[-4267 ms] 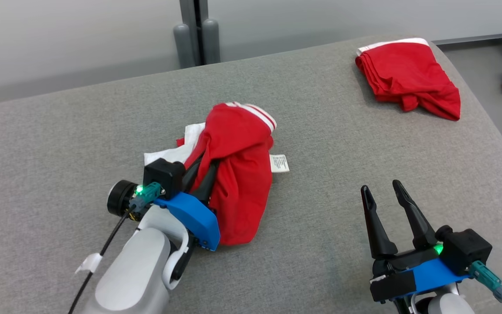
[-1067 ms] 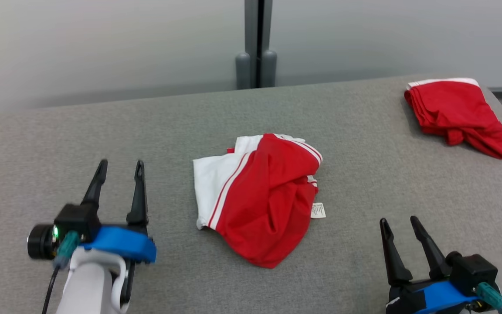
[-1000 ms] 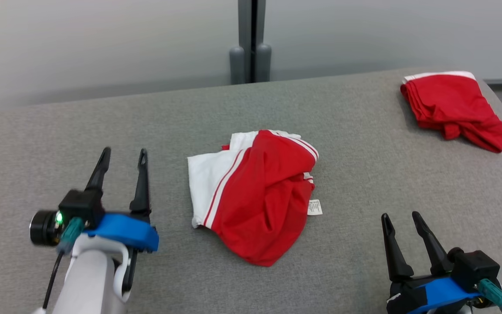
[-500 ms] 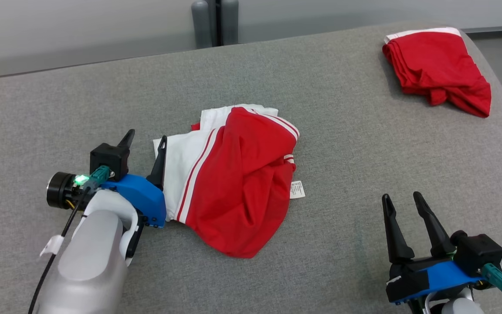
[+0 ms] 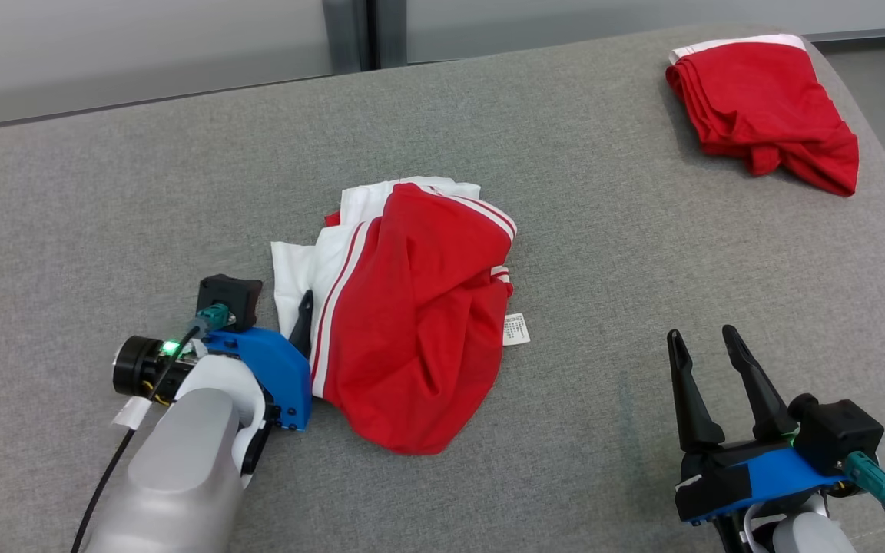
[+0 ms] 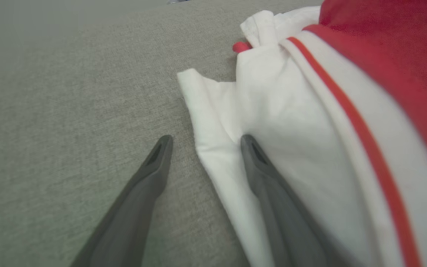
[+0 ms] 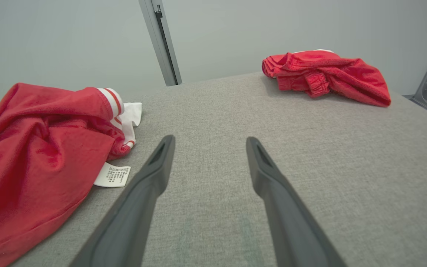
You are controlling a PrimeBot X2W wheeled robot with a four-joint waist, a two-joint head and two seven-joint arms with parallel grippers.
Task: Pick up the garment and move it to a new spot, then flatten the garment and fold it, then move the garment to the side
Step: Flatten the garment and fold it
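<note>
The crumpled red-and-white garment [image 5: 412, 330] lies mid-table [image 5: 604, 230]. It looks soft, light and floppy, likely to sag from any single grip, so its white hem seems the best hold. The left wrist view shows the left pincer [image 6: 206, 140], jaws wide, straddling that hem; in the head view the wrist covers this. The right pincer [image 5: 701, 332] rests wide and empty.

The garment [image 5: 412, 338] lies mid-frame on the padded surface [image 5: 604, 230] (tag [image 5: 516, 329] at its right); a second garment [image 5: 757, 100] sits upper right.
</note>
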